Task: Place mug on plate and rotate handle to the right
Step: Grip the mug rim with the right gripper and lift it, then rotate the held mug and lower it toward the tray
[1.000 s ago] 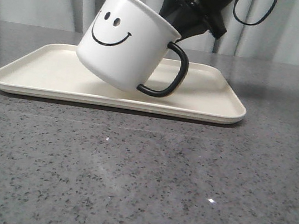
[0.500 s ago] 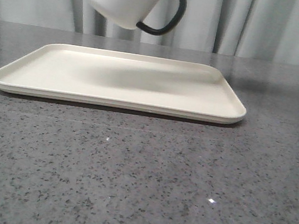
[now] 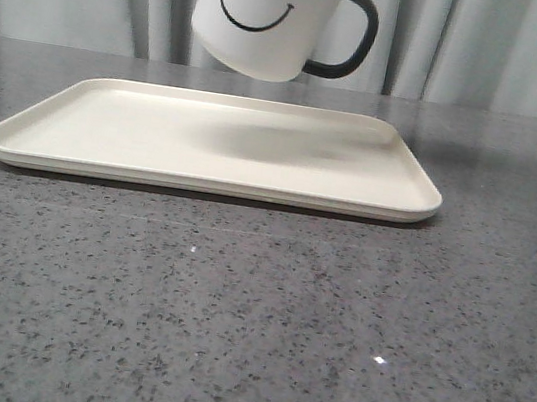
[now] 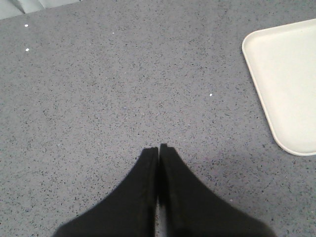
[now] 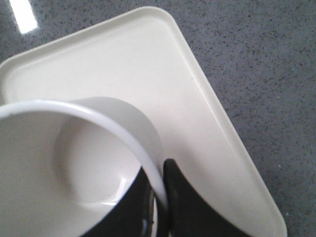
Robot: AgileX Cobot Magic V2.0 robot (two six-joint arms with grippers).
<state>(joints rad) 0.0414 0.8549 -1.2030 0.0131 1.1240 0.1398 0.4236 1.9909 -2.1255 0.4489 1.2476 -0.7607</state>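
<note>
Right wrist view: the right gripper (image 5: 157,207) is clamped on the rim of the white cylindrical mug with a black smiley face (image 5: 74,168), one finger inside the wall and one outside. Below it lies the large flat cream-coloured rectangular plate with a low raised rim (image 5: 232,148). In the front view the mug (image 3: 271,14) is held in the air above the plate (image 3: 87,128), clear of it, its shadow cast on the plate's middle. Compared with half a second ago, the mug has been lowered slightly, shifted rightward and brought nearly upright, the face now shown frontally. The glossy black C-shaped handle (image 3: 359,38) points right, so the orientation is judged nearly met; lowering remains. The left gripper (image 4: 158,150), fingers together, is held over the grey speckled surface (image 4: 98,89), holding nothing.
</note>
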